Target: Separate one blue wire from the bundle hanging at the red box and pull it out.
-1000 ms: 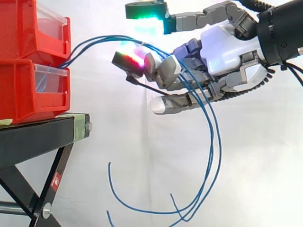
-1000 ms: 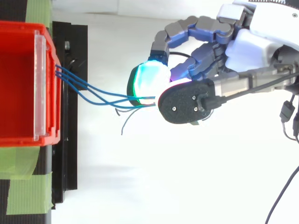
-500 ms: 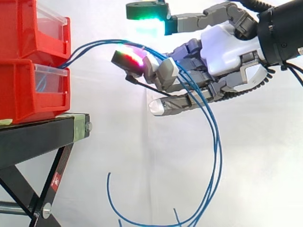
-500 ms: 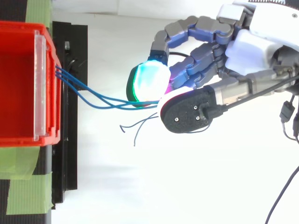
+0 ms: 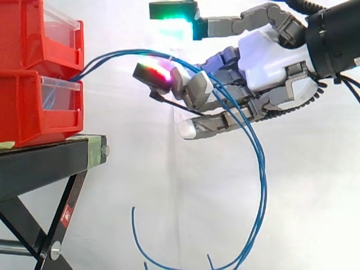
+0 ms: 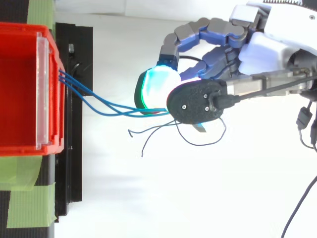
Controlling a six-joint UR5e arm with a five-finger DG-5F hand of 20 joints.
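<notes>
Since a second ago the blue wires [image 5: 112, 54] are sagging lower, their loop dipping past the side view's bottom edge, and from above the dark-backed fingertip [image 6: 198, 101] is still beside the cyan pad [image 6: 154, 89]. The white curtain [image 5: 315, 197] is leaving open room below and right. The red bins [image 5: 39, 73] are sitting on the black stand [image 5: 45, 160]. The hand [image 5: 270, 56], well apart from them, is hooking the bundle in curled fingers.
</notes>
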